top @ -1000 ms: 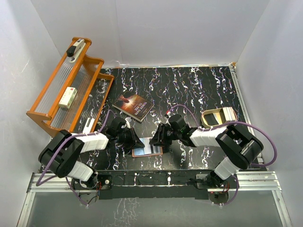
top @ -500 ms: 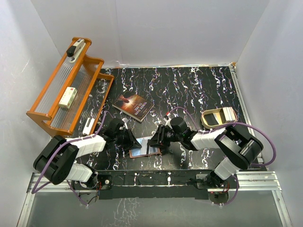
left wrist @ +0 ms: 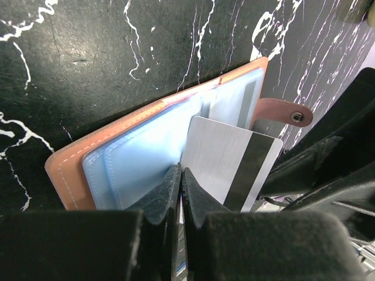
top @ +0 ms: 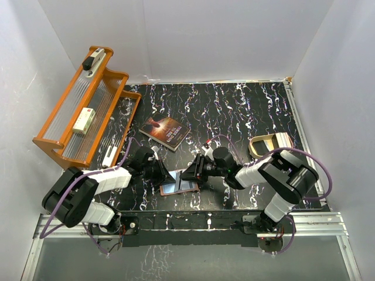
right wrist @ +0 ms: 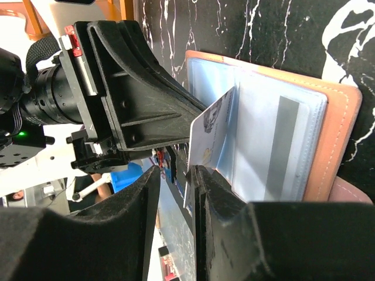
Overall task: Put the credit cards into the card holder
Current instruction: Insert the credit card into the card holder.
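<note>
From above, both arms reach low and inward from their bases, so that the left pincer (top: 168, 175) and the right pincer (top: 188, 177) meet nose to nose over the reddish-brown leather folding card holder (top: 174, 189). The holder lies open on the black, white-veined counter (top: 246, 111), near its front edge. The left wrist view shows the holder's pale blue plastic sleeves facing up and its snap-button tab (left wrist: 282, 111) flopped outward. A silver-white plastic credit card with a black magnetic stripe (left wrist: 220, 155) is tilted over the sleeves, its leading corner near the fold. The left fingers (left wrist: 158, 202) are pressed together with the card's lower edge held between them. In the right wrist view the card stands almost edge-on in the gap of the right pincer, which is still part open around it. The step in hand looks like inserting this card, which is not yet seated. The next move likely calls for lining the leading edge up with a sleeve slot and sliding it in flat, the left tips steadying the holder.
</note>
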Controlling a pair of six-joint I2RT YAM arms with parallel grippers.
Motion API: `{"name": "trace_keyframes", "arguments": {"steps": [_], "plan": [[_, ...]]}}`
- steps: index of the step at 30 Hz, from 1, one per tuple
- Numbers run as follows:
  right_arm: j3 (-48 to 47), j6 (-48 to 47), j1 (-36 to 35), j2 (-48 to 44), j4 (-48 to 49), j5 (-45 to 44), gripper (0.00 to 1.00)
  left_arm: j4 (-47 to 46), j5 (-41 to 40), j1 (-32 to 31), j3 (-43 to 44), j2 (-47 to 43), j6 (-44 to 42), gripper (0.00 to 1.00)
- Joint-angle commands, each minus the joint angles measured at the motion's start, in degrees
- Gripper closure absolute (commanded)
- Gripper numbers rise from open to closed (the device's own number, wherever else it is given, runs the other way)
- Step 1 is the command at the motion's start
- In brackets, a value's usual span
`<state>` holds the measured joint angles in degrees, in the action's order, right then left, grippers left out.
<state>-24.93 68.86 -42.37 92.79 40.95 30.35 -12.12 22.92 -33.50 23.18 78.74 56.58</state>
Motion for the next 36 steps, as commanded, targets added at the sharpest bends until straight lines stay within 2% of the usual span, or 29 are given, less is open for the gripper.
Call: {"name": "trace_keyframes", "arguments": {"steps": [1, 8, 13, 18, 21, 27, 31, 36], "plan": [[0.5, 3.1, -0.3, 2.0, 7.6, 0.8, 0.74, 0.3, 0.2, -0.3, -0.9, 0.8, -0.2, 0.99], [0.1, 1.8, -0.3, 2.7, 4.3, -0.2, 0.77, 0.3, 0.3, -0.3, -0.9, 0.8, -0.3, 0.99], [-2.5, -2.6, -0.3, 1.0, -5.3, -2.1, 0.81, 0.4, 0.1, -0.3, -0.9, 0.7, -0.2, 0.98], [-5.4, -8.7, -0.3, -2.4, -16.9, -5.9, 0.78, 0.4, 0.0, -0.4, -0.9, 0.6, -0.2, 0.98], [-5.9, -10.1, -0.4, -3.4, -18.1, -6.4, 0.8, -0.1, 0.2, -0.3, -1.1, 0.9, 0.0, 0.98], [-6.0, -11.8, -0.4, -3.7, -18.2, -6.5, 1.0, 1.6, -0.1, -0.4, -0.6, -0.1, -0.2, 0.96], [-6.7, -13.8, -0.4, -3.6, -18.8, -6.9, 1.0, 6.3, -1.5, -0.3, 1.2, -3.7, -1.6, 0.87], [-8.4, -15.2, -0.3, -3.1, -19.2, -6.4, 1.0, 12.8, -3.3, 1.1, 4.0, -6.1, -4.5, 0.81]]}}
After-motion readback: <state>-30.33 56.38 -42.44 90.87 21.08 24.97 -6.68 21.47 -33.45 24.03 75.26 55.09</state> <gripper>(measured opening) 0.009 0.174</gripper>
